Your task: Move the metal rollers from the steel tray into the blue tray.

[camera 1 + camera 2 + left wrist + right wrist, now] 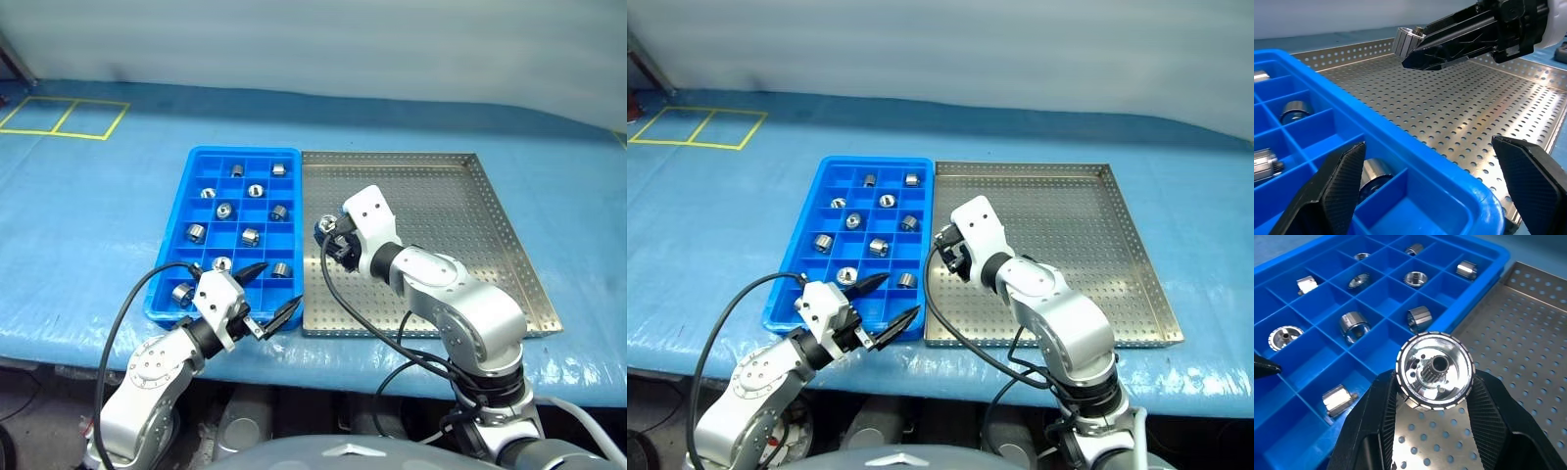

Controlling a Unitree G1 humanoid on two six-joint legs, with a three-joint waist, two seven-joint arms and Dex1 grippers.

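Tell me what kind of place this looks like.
Probably a workshop or factory sorting bench: a blue-covered table with a perforated steel tray, a compartmented blue tray of metal rollers, and yellow floor-style marking tape.

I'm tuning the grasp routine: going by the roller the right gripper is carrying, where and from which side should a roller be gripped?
Grip the ribbed outer wall, as the right gripper does on the held roller: one finger on each opposite side of the round body, its end face with the dark centre hole left free. The curved wall gives two matching contact lines; this is a judgement.

twelve metal rollers (1434,369), two trays (199,162)
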